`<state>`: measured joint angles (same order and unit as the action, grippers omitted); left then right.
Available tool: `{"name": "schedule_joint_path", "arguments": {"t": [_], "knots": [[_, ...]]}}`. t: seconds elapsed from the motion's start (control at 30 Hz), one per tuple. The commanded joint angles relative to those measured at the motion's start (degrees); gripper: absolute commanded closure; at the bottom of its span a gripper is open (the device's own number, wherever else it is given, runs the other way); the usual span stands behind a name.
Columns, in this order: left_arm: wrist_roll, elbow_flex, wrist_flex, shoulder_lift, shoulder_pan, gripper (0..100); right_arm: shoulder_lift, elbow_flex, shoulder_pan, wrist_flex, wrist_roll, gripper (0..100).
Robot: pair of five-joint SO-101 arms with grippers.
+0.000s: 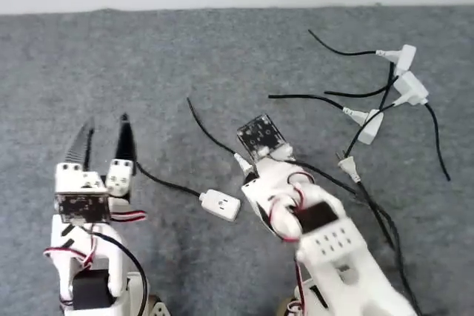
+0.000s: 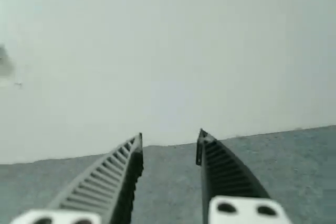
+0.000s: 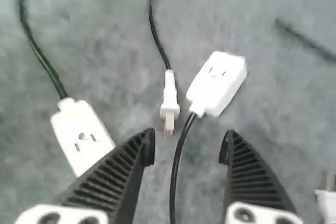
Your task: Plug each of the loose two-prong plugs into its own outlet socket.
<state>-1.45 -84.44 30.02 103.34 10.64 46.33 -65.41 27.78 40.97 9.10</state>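
My right gripper point(image 3: 186, 145) is open, its black fingers hanging just above the grey carpet. Beyond the fingertips lies a loose white two-prong plug point(image 3: 169, 103) on a black cord, prongs toward the gripper. A white outlet socket point(image 3: 218, 82) lies beside it, and its cord runs between the fingers. Another socket point(image 3: 81, 132) lies by the other finger. In the high view the right arm point(image 1: 296, 205) covers this spot, with the plug point(image 1: 241, 162) at its tip and a socket point(image 1: 221, 204) beside it. My left gripper point(image 1: 104, 138) is open and holds nothing.
Several more white sockets point(image 1: 404, 55) and plugs point(image 1: 349, 166) with tangled black cords lie at the far right. The left wrist view has the open fingers point(image 2: 126, 171) facing the pale wall over grey carpet point(image 2: 168, 192). A further plug point(image 3: 328, 192) shows at the right wrist view's edge.
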Motion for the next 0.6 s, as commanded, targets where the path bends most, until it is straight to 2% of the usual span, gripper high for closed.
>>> {"name": "schedule_joint_path", "arguments": {"t": [0.0,0.27,0.57], "knots": [[0.62,0.22,-1.76,0.88,4.84,84,-12.44,7.65,-0.4,-2.59,-0.7,79.0],[0.53,-4.7,-4.84,0.88,6.24,84,-34.77,22.33,-0.22,-2.59,-0.79,79.0],[0.18,-5.41,-4.57,0.88,3.87,84,-48.84,35.08,-0.04,-2.15,-0.7,79.0]]}}
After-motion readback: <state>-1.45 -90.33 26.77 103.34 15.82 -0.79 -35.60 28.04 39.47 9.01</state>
